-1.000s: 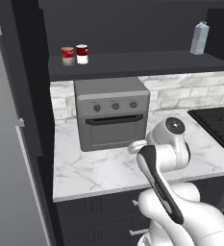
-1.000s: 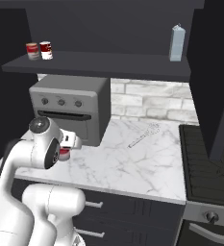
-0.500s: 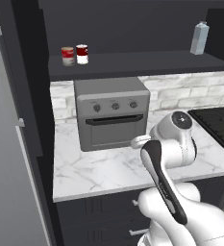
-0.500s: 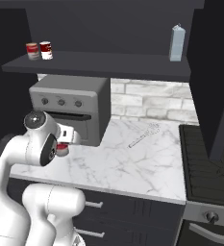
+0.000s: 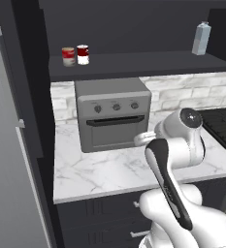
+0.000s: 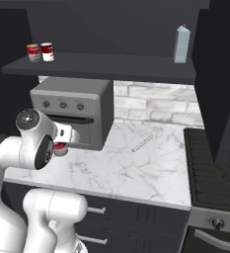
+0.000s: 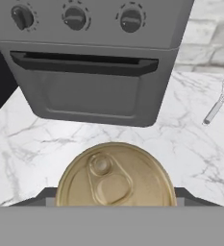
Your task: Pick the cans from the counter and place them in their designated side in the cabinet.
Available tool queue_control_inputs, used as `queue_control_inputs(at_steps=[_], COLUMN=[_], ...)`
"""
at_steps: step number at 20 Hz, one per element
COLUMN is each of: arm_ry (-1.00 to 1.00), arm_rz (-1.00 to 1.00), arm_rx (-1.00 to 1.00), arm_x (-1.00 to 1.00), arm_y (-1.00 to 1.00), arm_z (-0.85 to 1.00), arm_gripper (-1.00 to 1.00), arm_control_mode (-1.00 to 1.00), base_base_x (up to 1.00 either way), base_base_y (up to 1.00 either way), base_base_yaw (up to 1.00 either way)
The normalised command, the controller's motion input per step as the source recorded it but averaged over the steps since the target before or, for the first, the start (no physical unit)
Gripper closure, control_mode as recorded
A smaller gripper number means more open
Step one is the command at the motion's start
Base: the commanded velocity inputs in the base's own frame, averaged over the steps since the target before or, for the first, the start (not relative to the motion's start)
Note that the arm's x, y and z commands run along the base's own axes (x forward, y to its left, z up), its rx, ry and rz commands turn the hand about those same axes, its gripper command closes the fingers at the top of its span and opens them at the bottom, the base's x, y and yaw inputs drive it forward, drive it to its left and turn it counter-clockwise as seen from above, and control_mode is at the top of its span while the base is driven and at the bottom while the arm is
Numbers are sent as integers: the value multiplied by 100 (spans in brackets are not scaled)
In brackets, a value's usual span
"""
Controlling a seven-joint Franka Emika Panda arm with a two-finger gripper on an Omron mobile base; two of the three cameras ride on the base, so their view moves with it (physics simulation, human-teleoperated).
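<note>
Since a second ago the arm's elbow has risen and the hand has lifted higher in front of the toaster oven (image 5: 113, 115). The fingers (image 7: 114, 204) grip a can (image 7: 115, 177) from both sides, its gold pull-tab lid facing the hand camera, above the marble bench (image 5: 104, 169). Two cans (image 5: 75, 55) stand at the left end of the cabinet shelf (image 5: 143, 64), a carton (image 5: 201, 38) well to the right; between them the shelf board is bare. A whisk (image 6: 147, 140) lies right of the oven.

A pale brick backsplash (image 6: 151, 106) runs behind a grey toaster oven (image 5: 114, 114), beside a dark stove (image 6: 212, 170)
</note>
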Motion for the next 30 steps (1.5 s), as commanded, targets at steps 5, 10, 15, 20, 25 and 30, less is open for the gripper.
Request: queue_control_inputs(at_steps=[5,10,15,20,25,30], arm_ry=[-9,-8,-5,-2,-4,-7], arm_rz=[0,0,0,0,0,0], arm_rx=[0,0,0,0,0,0], arm_x=[-9,-7,-11,-1,-1,-5], arm_y=[0,0,0,0,0,0], arm_z=[24,25,26,28,30,31], arm_gripper=[100,100,100,100,100,100], arm_control_mode=[-100,-100,-100,-100,-100,-100], base_base_x=[0,0,0,0,0,0], base_base_y=[0,0,0,0,0,0], base_base_yaw=[0,0,0,0,0,0])
